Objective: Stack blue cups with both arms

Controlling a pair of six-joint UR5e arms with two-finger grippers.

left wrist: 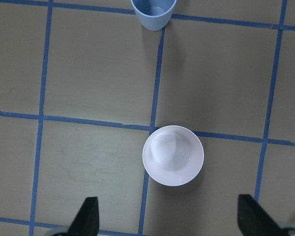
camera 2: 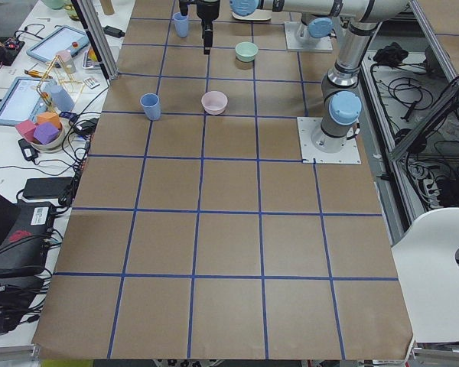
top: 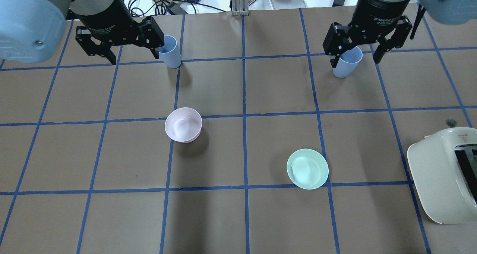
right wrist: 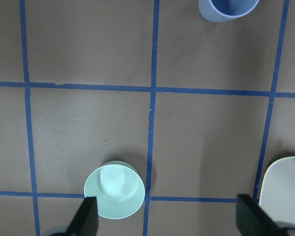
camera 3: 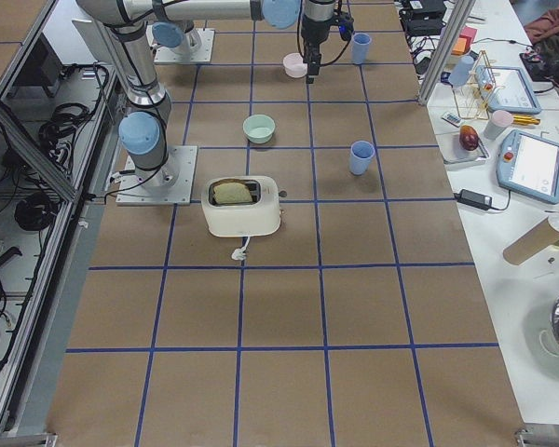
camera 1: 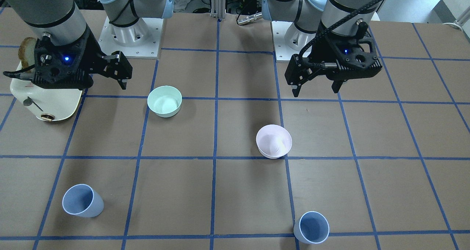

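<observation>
I record left gripper [top: 134,57] and right gripper [top: 354,59] spread empty, left blue cup [camera 1: 312,228] and right blue cup [camera 1: 82,201] upright, well apart at the worktop's [camera 1: 176,198] far edge; judged light, thin-walled, slippery, best pinched at the rim.

Robotics lab: table [top: 283,216] papered brown with a blue tape grid [top: 245,153]; arm bases bolted on metal plates [camera 1: 150,46]; beyond the left gripper [top: 133,58], operator bench [camera 2: 8,157] with loose cables [top: 156,6], tablets [camera 2: 57,44], aluminium frame post [top: 238,0].
</observation>
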